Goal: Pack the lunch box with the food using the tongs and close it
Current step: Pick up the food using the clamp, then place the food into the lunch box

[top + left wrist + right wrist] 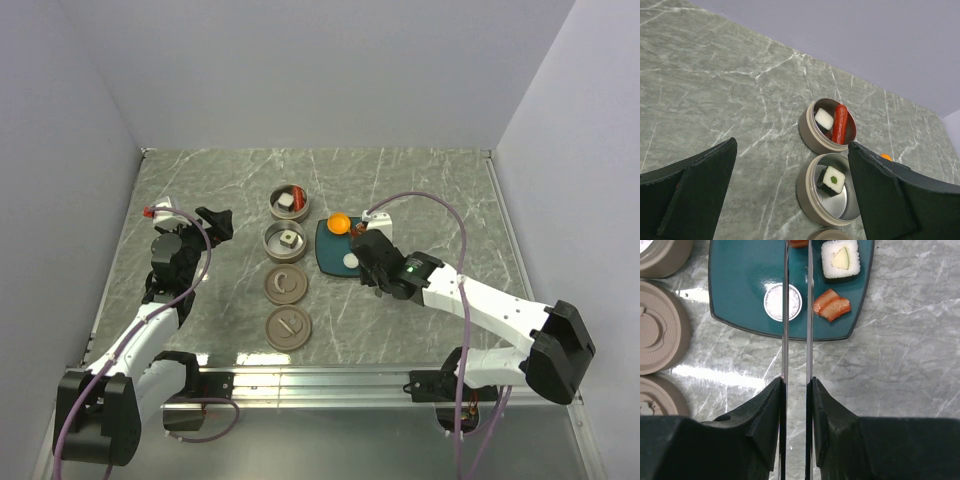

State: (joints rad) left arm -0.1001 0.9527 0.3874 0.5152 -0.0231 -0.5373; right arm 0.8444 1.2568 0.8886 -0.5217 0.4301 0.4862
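Right fingers [767, 410] clamped on tongs [785, 350], arms over teal plate [740, 285]; left fingers [695, 195] wide apart above the surface [715, 75].

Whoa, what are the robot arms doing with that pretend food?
The right gripper is squeezing the tongs, whose two thin arms reach out over the teal plate, above a round white piece. A sushi roll and a red-orange piece lie there too. The tong tips are out of the wrist view, so I cannot tell whether they hold anything. The left gripper hangs open beside the far tin and the near tin, both open with food inside. Two lids lie on the table.
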